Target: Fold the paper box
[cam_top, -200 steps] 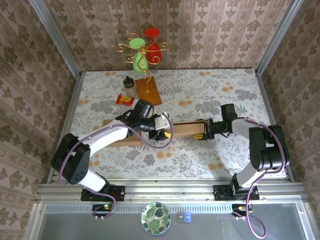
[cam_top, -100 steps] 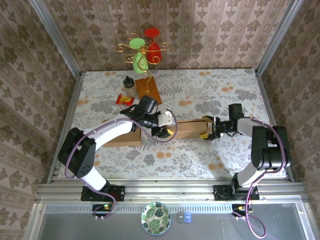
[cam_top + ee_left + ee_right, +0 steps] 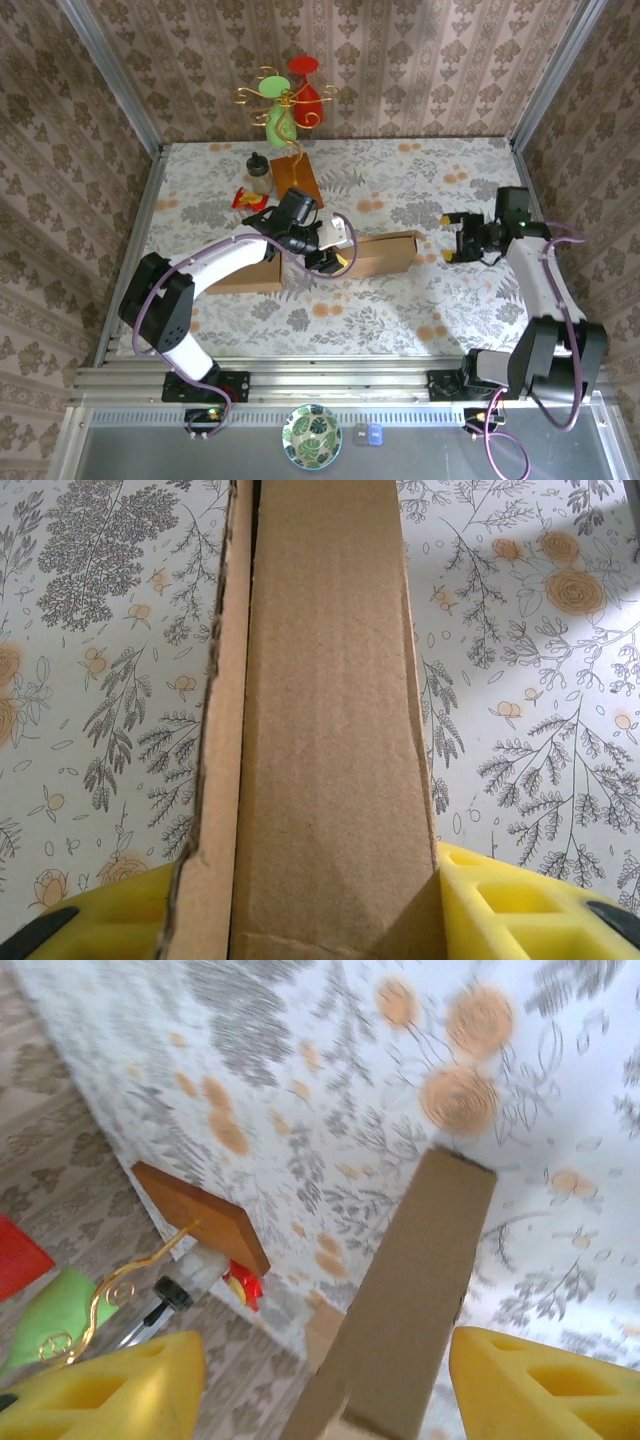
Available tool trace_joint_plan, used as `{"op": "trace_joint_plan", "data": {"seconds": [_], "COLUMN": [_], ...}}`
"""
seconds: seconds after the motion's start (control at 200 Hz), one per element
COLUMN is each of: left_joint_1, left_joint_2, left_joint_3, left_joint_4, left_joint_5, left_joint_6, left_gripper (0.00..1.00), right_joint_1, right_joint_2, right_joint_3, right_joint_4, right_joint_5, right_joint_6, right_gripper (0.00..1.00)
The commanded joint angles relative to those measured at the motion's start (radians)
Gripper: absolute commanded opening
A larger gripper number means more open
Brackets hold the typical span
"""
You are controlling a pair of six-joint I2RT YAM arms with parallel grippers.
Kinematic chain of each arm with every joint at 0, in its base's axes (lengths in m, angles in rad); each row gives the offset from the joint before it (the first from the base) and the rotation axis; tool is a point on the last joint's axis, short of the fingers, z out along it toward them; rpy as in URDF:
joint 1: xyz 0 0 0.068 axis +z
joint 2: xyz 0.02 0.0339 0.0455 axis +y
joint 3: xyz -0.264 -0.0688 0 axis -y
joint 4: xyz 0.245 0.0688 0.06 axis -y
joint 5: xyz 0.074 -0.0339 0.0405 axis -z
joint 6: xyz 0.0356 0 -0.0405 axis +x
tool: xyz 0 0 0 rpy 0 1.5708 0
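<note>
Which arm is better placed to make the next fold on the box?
Left, probably. The left gripper clamps the paper box at its left end, cardboard wedged between its fingers. The right gripper hangs open, apart from the box's end.

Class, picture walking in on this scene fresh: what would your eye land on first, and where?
The long cardboard box lying across the middle of the flowery table, with the left gripper clamped on it. Next, the red and green ornament on gold wire at the back edge, and the right gripper open just off the box's right end.
</note>
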Motion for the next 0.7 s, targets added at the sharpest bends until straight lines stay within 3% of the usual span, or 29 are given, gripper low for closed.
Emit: {"op": "trace_joint_plan", "data": {"seconds": [0.0, 0.155, 0.28, 0.44, 0.695], "left_joint_1": [-0.001, -0.002, -0.003, -0.002, -0.003], "left_joint_2": [0.020, 0.016, 0.018, 0.017, 0.013], "left_joint_3": [0.020, 0.014, 0.009, 0.010, 0.014], "left_joint_4": [-0.045, -0.040, -0.025, -0.022, -0.030], "left_joint_5": [0.019, 0.013, 0.011, 0.012, 0.013], "left_joint_6": [-0.042, -0.064, -0.086, -0.091, -0.089], "left_gripper": [0.47, 0.47, 0.46, 0.46, 0.45], "right_joint_1": [0.072, 0.361, 0.522, 0.580, 0.592], "right_joint_2": [-0.131, -0.327, -0.332, -0.255, -0.172], "right_joint_3": [0.022, -0.110, -0.206, -0.187, -0.193], "right_joint_4": [-0.156, -0.006, 0.168, 0.223, 0.296], "right_joint_5": [0.286, 0.491, 0.532, 0.538, 0.510], "right_joint_6": [-0.146, -0.076, 0.040, 0.060, 0.107], "right_gripper": [0.64, 0.57, 0.52, 0.52, 0.52]}}
